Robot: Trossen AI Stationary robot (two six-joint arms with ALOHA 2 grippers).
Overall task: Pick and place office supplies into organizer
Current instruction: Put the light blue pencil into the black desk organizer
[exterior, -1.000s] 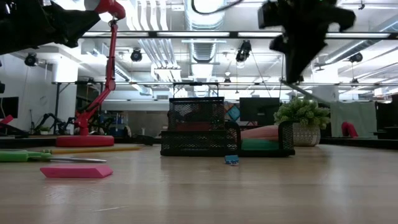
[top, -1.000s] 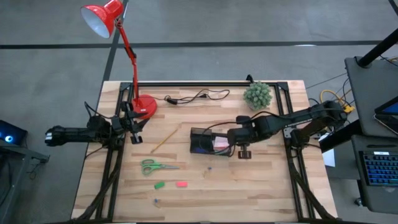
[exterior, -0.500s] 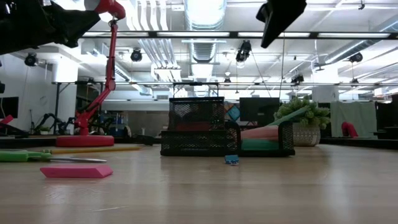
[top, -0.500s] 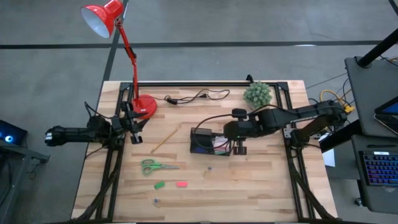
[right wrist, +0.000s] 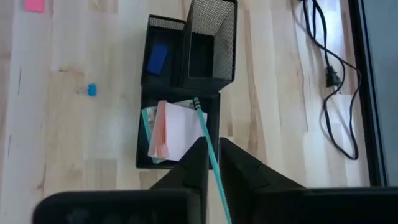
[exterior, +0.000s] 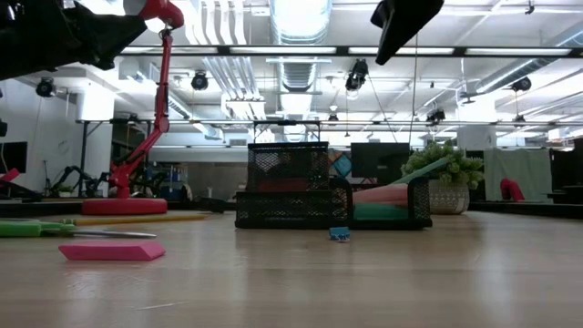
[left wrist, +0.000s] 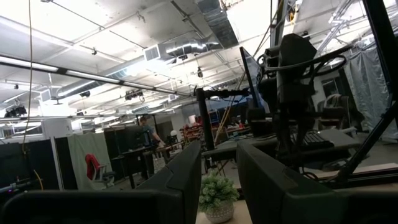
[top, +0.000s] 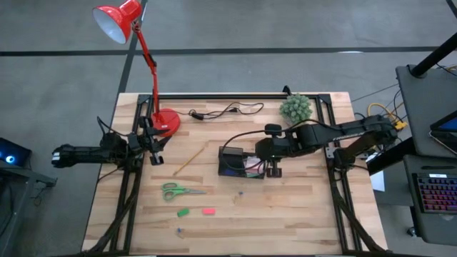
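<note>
The black mesh organizer stands mid-table. Its low tray holds a pink-edged sticky pad and the teal pen. The pen leans with its upper end over the tray wall. A blue piece lies in another compartment. My right gripper hovers high above the tray, open by a narrow gap and touching nothing. Green-handled scissors, a yellow pencil and small green, pink and blue pieces lie on the table. My left gripper waits open at the left edge.
The red lamp's round base stands at the far left. A black cable lies along the far edge. A small green plant sits at the far right, close to my right arm. Bare wood lies near the front edge.
My right gripper has risen above the organizer. A second ago the teal pen hung slanted below the gripper. It now rests in the low tray, leaning on its wall, apart from the gripper.
</note>
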